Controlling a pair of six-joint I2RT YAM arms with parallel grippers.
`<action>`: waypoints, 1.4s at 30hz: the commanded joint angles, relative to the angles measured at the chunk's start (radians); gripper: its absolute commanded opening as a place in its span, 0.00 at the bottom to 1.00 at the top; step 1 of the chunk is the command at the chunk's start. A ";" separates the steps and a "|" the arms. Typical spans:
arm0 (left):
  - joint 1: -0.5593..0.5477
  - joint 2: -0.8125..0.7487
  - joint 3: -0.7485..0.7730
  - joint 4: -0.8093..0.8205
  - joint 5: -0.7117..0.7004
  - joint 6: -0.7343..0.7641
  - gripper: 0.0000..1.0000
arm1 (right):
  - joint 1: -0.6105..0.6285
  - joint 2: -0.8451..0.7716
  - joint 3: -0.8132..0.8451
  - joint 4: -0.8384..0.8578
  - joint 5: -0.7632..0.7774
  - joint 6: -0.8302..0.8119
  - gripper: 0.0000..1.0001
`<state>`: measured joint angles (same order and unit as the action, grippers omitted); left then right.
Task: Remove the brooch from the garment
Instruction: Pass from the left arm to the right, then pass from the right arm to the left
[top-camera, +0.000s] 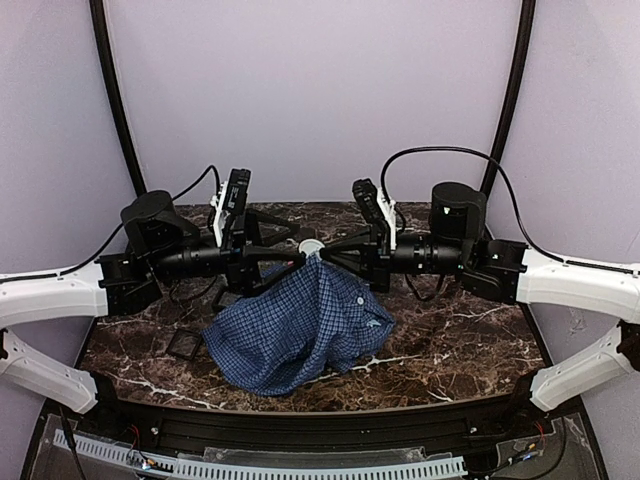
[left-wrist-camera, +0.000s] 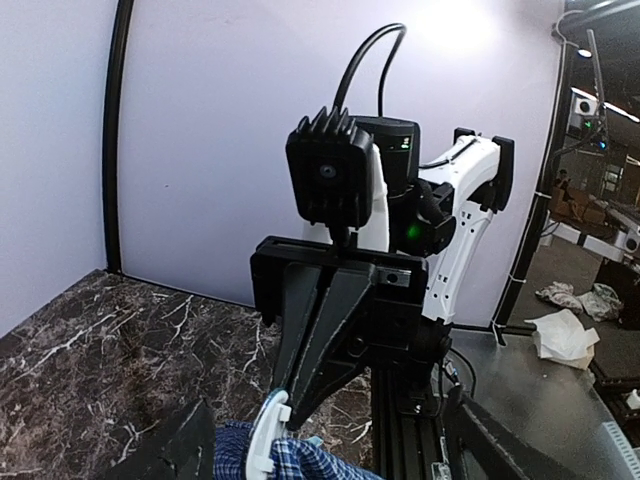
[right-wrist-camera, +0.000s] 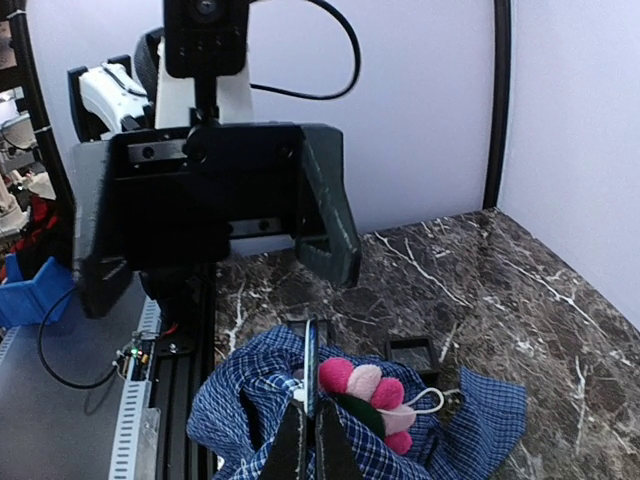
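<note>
The garment (top-camera: 290, 330), a blue checked shirt, hangs by one bunched point between the two arms, its lower part resting on the marble table (top-camera: 450, 340). In the right wrist view a soft trinket, pink and dark green, lies by the raised cloth (right-wrist-camera: 250, 410). The brooch, a thin white disc (right-wrist-camera: 311, 365), stands on edge against it. My right gripper (right-wrist-camera: 310, 425) is shut on that disc's edge. My left gripper (left-wrist-camera: 330, 432) faces it, open, its fingers (left-wrist-camera: 185, 445) wide on either side of the disc (left-wrist-camera: 262, 435) and not touching it.
A small black square tray (top-camera: 185, 345) lies on the table left of the shirt, and another (right-wrist-camera: 410, 352) shows beyond the trinket. Both arms meet above the table's middle (top-camera: 312, 250). Purple walls close the back and sides.
</note>
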<state>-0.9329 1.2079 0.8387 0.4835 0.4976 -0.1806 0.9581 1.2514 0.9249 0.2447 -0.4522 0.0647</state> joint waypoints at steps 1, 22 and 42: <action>0.039 0.005 0.090 -0.219 0.008 0.080 0.91 | -0.038 0.025 0.139 -0.231 0.016 -0.109 0.00; 0.053 0.082 0.228 -0.588 0.036 0.290 0.64 | -0.046 0.199 0.455 -0.721 -0.072 -0.352 0.00; 0.057 0.135 0.261 -0.644 0.047 0.315 0.23 | -0.046 0.195 0.456 -0.736 -0.108 -0.395 0.00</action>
<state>-0.8833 1.3457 1.0737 -0.1432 0.5343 0.1299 0.9157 1.4681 1.3521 -0.4824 -0.5430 -0.3149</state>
